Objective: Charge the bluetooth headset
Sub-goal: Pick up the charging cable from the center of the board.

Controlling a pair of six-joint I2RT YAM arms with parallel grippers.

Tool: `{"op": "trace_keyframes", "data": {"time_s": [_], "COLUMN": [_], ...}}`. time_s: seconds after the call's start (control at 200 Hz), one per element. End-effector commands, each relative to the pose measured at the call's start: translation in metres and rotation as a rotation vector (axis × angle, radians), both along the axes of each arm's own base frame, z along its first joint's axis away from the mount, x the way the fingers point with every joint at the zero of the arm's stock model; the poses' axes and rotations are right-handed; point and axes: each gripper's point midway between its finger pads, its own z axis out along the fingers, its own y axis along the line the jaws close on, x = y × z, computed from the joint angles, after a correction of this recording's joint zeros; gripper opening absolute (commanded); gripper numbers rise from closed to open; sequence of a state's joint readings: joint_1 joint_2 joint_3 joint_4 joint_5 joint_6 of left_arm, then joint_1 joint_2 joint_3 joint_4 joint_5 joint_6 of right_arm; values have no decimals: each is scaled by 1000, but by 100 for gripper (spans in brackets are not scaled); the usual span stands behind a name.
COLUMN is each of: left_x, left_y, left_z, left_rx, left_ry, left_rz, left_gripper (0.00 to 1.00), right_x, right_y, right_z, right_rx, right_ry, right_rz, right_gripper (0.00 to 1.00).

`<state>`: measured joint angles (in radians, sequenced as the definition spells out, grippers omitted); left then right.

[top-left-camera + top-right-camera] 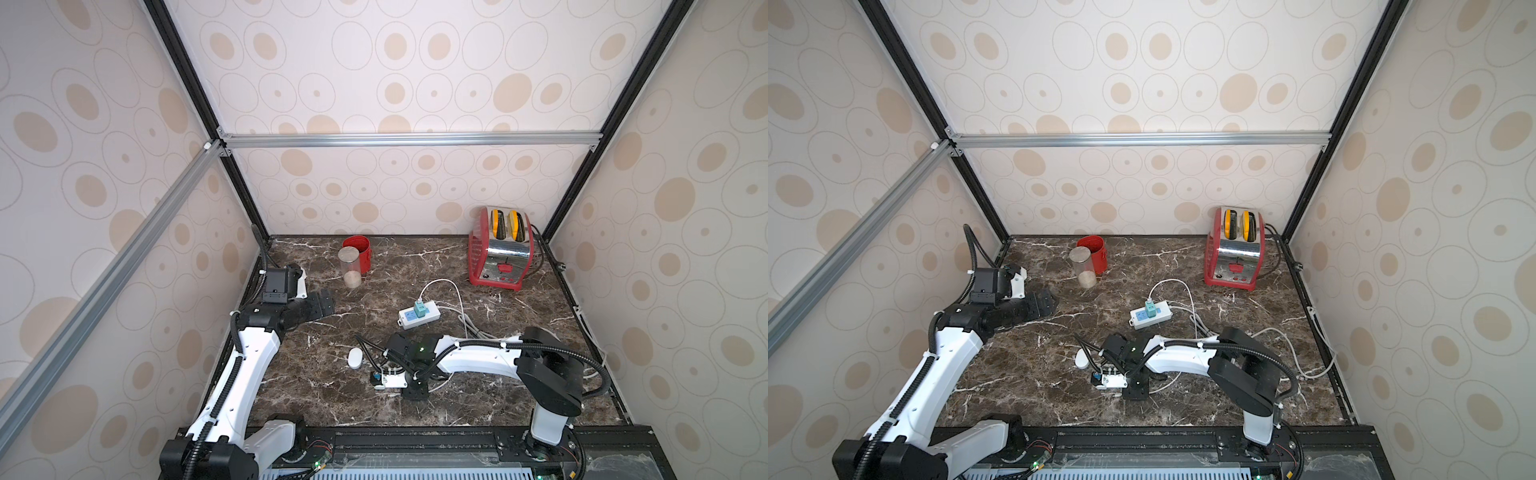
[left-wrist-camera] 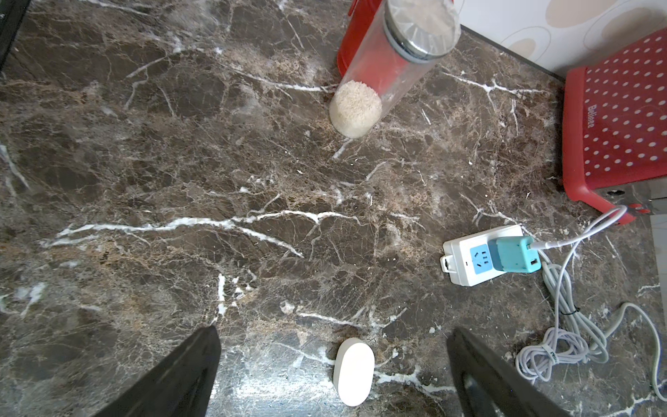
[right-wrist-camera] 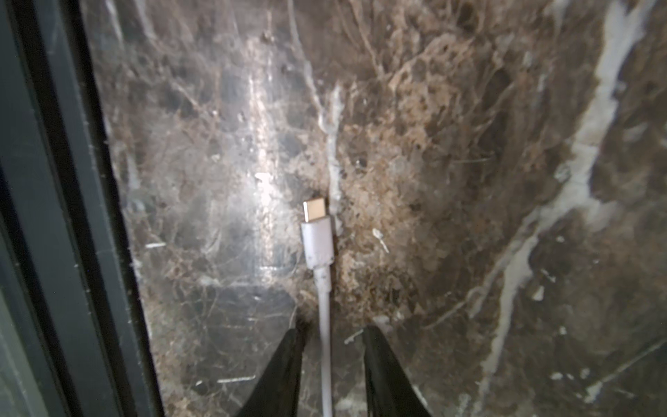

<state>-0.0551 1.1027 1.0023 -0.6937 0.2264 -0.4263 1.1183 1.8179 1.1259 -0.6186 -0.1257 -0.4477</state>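
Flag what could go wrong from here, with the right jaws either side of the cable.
1. The right gripper straddles the thin cable behind the plug, not the plug body; gripped there, the plug could droop or twist when lifted.
2. The bluetooth headset lies loose on the table, with the left gripper open and clear of it; an insertion push would likely slide it.

Dark brown marble tabletop (image 1: pixel 311 399) carries a white oval plastic case (image 1: pixel 355 358), white rectangular power strip (image 1: pixel 409 319), red-and-chrome toaster (image 1: pixel 500 253), clear plastic jar (image 1: pixel 352 266).
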Motion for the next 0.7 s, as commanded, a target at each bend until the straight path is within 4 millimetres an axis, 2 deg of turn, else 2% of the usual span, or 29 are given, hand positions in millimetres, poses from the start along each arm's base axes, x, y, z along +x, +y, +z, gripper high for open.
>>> {"op": "trace_keyframes", "data": {"time_s": [0.0,0.125,0.195,0.25,0.451,0.586,0.696], "left_x": [-1,-2,-3,-3,-6,-7,-5], "left_y": [1,-1,-6,-11,-40,-66,-98], "left_z": [3,0,-2,-3,-12,-17,-8], "left_rx": [-13,-17,-33,-54,-178,-305,-420], "left_ry": [14,25,32,42,91,120,82], "left_rz": [4,-9,-29,-52,-177,-274,-378], "left_gripper": [99,99,99,99,99,99,99], "right_x": [3,0,0,1,29,54,74], "right_y": [3,4,8,10,11,-3,-16], "right_z": [-4,-10,-8,-2,46,82,108], "right_rx": [-4,14,66,114,348,488,582], "right_ry": [-27,-12,-24,-30,-66,-149,-230], "right_rz": [7,3,0,-11,-132,-185,-242], "right_gripper": [25,12,0,0,0,0,0]}}
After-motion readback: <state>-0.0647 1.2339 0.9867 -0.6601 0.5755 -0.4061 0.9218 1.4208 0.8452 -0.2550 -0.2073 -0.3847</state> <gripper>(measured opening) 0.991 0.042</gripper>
